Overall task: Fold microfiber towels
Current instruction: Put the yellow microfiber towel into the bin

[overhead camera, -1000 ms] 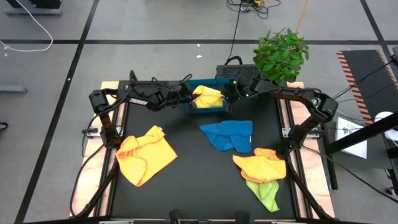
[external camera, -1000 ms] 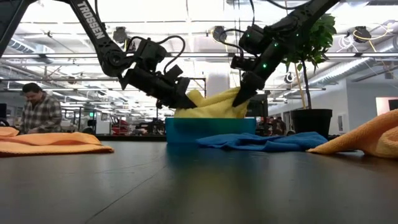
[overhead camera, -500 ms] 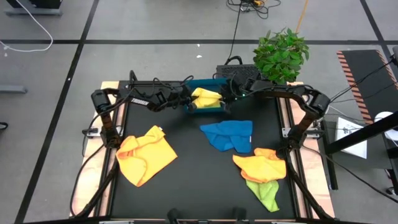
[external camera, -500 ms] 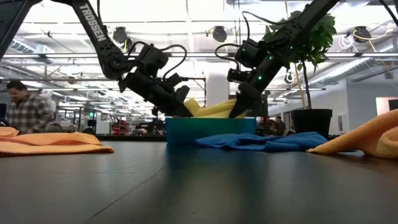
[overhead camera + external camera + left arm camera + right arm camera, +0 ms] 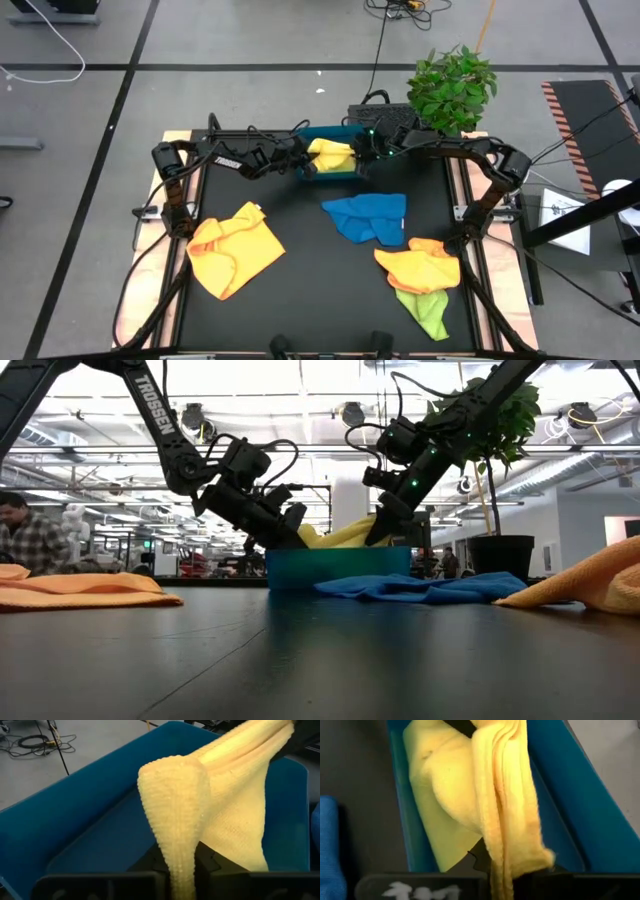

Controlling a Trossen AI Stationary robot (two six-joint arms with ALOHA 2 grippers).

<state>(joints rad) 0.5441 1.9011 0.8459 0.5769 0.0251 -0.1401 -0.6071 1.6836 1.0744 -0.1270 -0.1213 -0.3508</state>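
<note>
Your worktop (image 5: 310,280) is a flat black surface with pale wooden side rails, standing on a grey floor marked with dark lines. At its far edge sits the rigid blue rectangular tray (image 5: 330,172), and a leafy green potted plant (image 5: 452,88) stands just beyond the far right corner. Your left hand (image 5: 303,160) and right hand (image 5: 362,156) both reach into the tray, each pinched narrow on an end of the pale yellow microfiber towel (image 5: 333,155), which hangs between them over the tray. On the open surface lie an orange-yellow cloth (image 5: 233,249) at the left, a crumpled blue cloth (image 5: 368,216) in the middle, and another orange-yellow cloth (image 5: 420,267) overlapping a lime green cloth (image 5: 426,311) at the right. Across the worktop you see a bright open room with ceiling lights, and a person (image 5: 22,540) at the far left.
</note>
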